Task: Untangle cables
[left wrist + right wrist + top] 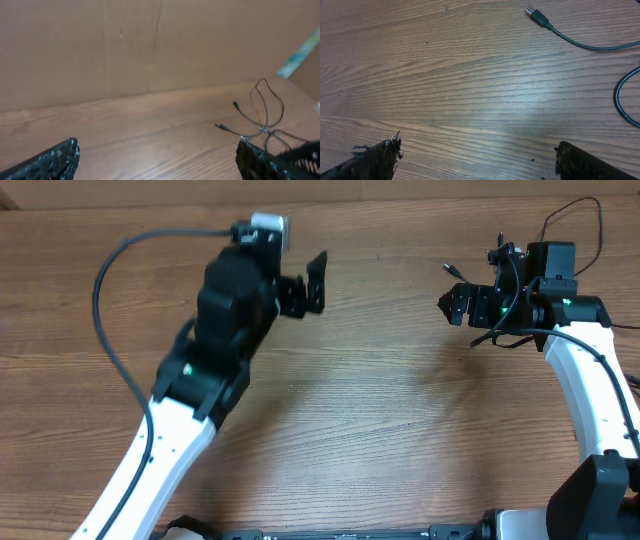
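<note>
**Two arms over a wooden table (pixel 380 430), read from left to right.** At the far left a thick black arm cable (pixel 97 292) arcs beside the left arm (pixel 170 430), which runs diagonally from the lower left edge toward the upper middle. The left gripper (pixel 306 288) sits at that arm's tip and points toward the back of the table. In the left wrist view its two fingers (pixel 52 161) stand at opposite lower corners, spread wide, with bare wood between them and nothing held. Behind the table in that view stands a plain brown panel (pixel 125 45). The two grippers are well apart, with the middle of the table between them. The cables (pixel 263 131) lie on the right part of the table, close around the right gripper (pixel 455 305) and far from the left one. The left wrist view shows thin black strands meeting at one spot, a loop showing above it and two small plug ends (pixel 235 104) pointing left. In the right wrist view a silver-tipped plug (pixel 538 16) lies flat on the wood at the upper right, and its cord runs off the right edge. A second strand curves in at that same edge; neither touches the fingers. The right gripper's fingers (pixel 585 162) are likewise spread wide and grip nothing. The right arm (pixel 590 400) runs down along the right edge.
</note>
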Motion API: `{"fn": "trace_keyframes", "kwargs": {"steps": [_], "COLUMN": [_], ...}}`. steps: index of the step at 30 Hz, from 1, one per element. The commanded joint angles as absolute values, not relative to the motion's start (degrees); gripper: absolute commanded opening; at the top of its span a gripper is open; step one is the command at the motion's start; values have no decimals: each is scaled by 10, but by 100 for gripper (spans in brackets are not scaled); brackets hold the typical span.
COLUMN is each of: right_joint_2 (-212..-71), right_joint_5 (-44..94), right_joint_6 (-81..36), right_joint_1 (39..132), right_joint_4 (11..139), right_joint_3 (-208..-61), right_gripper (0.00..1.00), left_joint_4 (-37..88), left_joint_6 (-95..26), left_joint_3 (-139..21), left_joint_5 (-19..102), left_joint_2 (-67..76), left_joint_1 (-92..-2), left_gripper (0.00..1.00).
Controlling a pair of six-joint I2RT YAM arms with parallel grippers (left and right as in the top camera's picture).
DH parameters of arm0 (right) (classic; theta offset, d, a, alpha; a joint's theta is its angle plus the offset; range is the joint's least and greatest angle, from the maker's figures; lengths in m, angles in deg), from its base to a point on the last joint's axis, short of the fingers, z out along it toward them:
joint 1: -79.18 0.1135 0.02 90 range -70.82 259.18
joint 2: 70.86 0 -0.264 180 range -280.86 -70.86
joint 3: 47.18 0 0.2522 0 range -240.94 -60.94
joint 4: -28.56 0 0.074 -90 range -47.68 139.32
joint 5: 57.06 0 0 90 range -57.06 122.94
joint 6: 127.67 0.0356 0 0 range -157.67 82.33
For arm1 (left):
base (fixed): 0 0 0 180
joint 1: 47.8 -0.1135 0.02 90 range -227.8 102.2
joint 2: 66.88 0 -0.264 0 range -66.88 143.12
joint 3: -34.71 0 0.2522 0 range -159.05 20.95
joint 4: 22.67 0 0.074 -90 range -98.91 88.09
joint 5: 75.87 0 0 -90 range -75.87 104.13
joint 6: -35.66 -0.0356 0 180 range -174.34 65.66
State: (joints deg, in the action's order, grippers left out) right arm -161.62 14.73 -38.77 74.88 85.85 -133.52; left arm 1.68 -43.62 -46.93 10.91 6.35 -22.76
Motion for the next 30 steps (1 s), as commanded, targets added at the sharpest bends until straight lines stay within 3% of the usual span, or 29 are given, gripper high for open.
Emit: {"fn": "trace_keyframes", "kwargs": {"steps": [1,23,30], "right_joint_2": [-1615,-1615,-1615], "right_joint_5": [144,144,144], "right_joint_6": [-390,-391,-390], "right_joint_1": [749,749,749], "right_joint_4": [857,857,857], "right_joint_3": [-1333,-1333,-1333], "right_gripper": [100,100,100], "left_joint_4": [-33,-367,-412], "left_joint_6": [-482,-481,-482], "left_joint_3": [-397,-4,82], "left_joint_5": [109,186,180], "left_joint_2": [7,-241,-337], "left_joint_1": [-232,-357,-369], "left_gripper": [99,99,99]}}
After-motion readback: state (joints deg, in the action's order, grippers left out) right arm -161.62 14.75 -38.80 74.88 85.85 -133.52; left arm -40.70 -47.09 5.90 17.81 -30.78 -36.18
